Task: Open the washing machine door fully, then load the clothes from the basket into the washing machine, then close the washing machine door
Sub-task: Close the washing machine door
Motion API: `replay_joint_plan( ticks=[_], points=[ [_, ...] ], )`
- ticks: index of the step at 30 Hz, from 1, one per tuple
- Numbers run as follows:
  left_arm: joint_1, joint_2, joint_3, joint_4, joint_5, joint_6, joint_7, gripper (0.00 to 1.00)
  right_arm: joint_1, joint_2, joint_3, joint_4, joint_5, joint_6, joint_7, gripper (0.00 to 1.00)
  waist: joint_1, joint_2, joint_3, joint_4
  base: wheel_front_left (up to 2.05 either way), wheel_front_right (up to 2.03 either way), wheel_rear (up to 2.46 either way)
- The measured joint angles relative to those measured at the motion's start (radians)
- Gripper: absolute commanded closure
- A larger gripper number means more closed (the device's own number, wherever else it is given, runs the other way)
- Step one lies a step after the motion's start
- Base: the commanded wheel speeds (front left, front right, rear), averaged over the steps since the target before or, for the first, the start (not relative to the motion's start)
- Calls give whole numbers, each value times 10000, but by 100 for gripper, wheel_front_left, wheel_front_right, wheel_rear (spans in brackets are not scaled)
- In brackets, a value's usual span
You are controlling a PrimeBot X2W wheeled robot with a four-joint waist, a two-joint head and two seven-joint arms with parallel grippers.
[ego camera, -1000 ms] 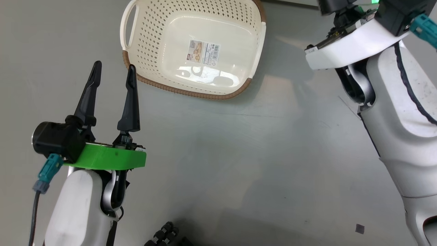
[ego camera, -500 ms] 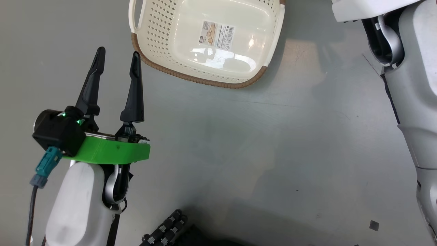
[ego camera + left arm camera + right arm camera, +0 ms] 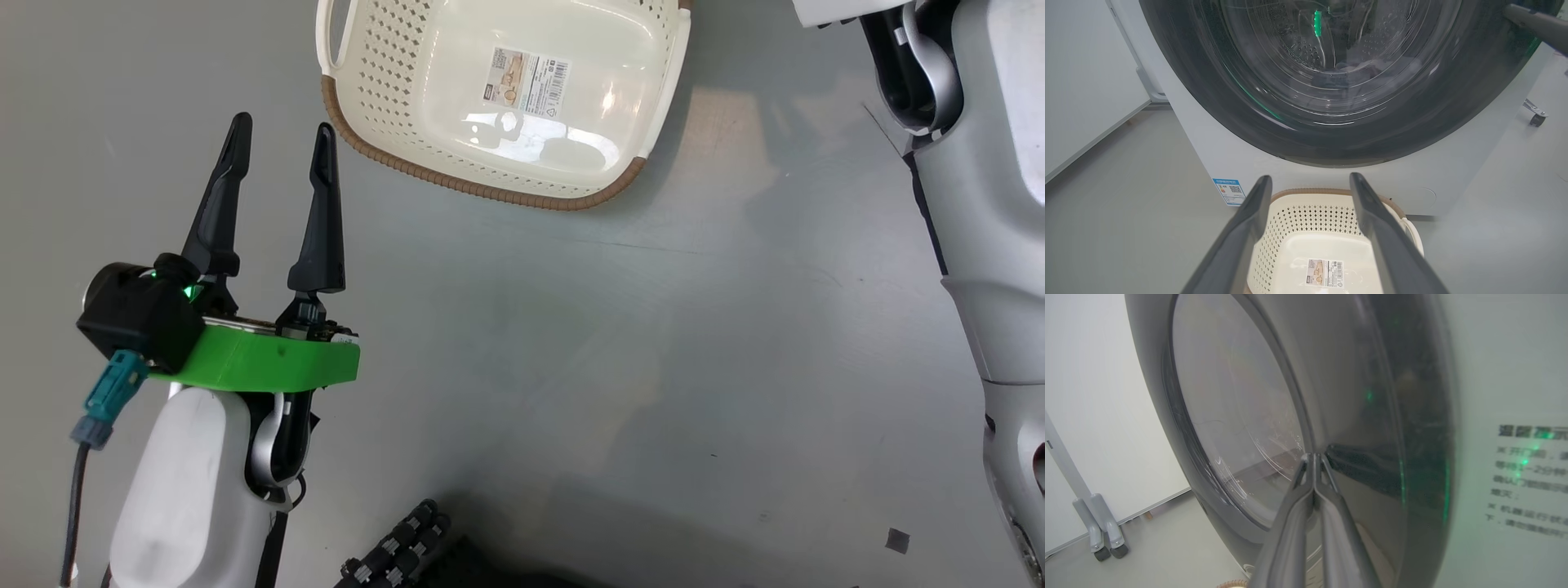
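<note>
washing machine door (image 3: 1208, 102) closed, basket (image 3: 1310, 216) open-topped

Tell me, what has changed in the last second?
The head camera shifted, so the basket sits higher in its view; the right arm slid toward the upper right. Nothing gripped or released. The left pincer stays open, the right pincer shut at the door.

One cream-white perforated plastic basket (image 3: 384, 90) with a brown woven-look rim, holding one label sticker (image 3: 525, 75). One big white washing machine (image 3: 1241, 163), one round glossy black door (image 3: 1208, 81), one blue QR sticker (image 3: 1229, 191). Two dark two-fingered tools: left tool (image 3: 282, 124), right tool (image 3: 1312, 457).
</note>
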Motion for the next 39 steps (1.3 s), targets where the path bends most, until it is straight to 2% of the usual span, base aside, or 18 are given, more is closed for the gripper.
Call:
replay_joint_plan(
  ticks=[16,29,38,39],
  points=[
    [-156,-6,380,303,94,0,0,0,814,111,288,671,96,35,2,100,0,0,-794,-369,0,0,0],
    [-99,-6,855,591,192,-2,0,0,2686,372,50,752,485,88,2,100,0,0,-1915,-795,0,0,0],
    [538,-4,1053,1001,460,-2,0,0,3780,522,77,882,629,88,2,100,-1,0,-2912,-1180,0,0,0],
    [631,-4,1114,1022,506,-2,0,0,3886,573,67,890,677,88,2,71,-1,0,-3030,-1227,0,0,0]
  ],
)
